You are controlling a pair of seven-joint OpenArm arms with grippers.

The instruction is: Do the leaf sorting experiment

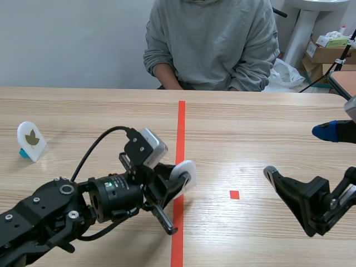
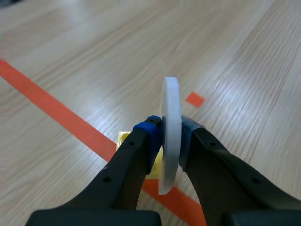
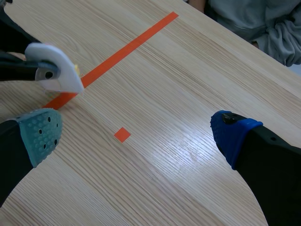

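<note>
L end effector [image 2: 170, 136] clamped on white disc [image 2: 170, 106], edge-up, at tape line [image 1: 181, 128]. R end effector [image 3: 137, 135] wide, empty. Leaf card [image 1: 31, 140] stands on L side. Sorting est. early; disc unplaced.

Disc [image 2: 170, 106]: yellow base [image 2: 123, 138] mostly hidden behind left gripper [image 2: 170, 135].

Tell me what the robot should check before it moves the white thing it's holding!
1. White tag pinched between the left gripper fingers: ok.
2. Which leaf is on the held tag: cannot tell, only its edge and plain side show.
3. Yellow base fixed to the tag: cannot tell.
4. Right gripper open, holding nothing, apart from the tag: ok.
5. Other leaf tag standing, far off to the side: ok.
</note>
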